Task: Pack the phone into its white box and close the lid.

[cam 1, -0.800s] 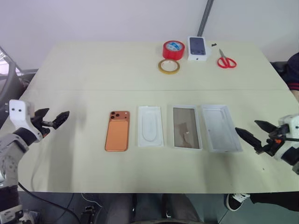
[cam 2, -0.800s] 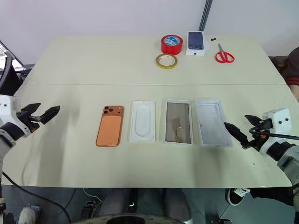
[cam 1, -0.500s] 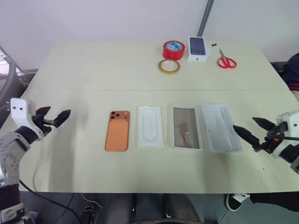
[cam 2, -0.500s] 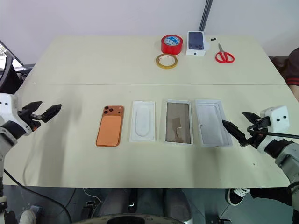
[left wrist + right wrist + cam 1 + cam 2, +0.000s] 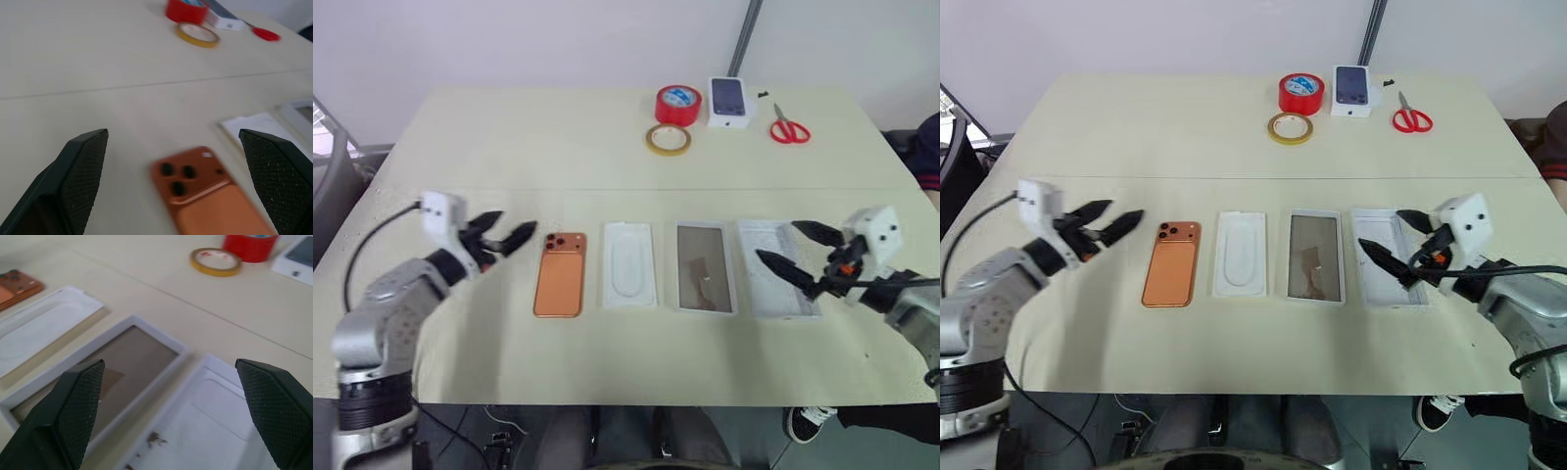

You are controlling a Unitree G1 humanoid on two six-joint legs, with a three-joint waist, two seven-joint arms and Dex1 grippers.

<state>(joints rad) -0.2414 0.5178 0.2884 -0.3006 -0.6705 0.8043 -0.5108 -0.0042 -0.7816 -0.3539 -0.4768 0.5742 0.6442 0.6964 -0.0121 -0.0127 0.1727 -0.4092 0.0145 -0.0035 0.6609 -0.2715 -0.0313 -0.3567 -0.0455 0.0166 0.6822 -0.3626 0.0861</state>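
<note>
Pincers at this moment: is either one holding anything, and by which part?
Nothing is held. The left pincer is open beside the phone; the right pincer is open over the lid.

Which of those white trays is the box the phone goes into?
On the table, four flat things lie in a row near the front. The box is third from the left, between the moulded insert and the lid. It alone has a brownish-grey floor.

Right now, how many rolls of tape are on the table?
2. The red roll of tape stands at the far side of the table, beside the small white box. The yellow roll of tape lies flat just in front of it.
</note>
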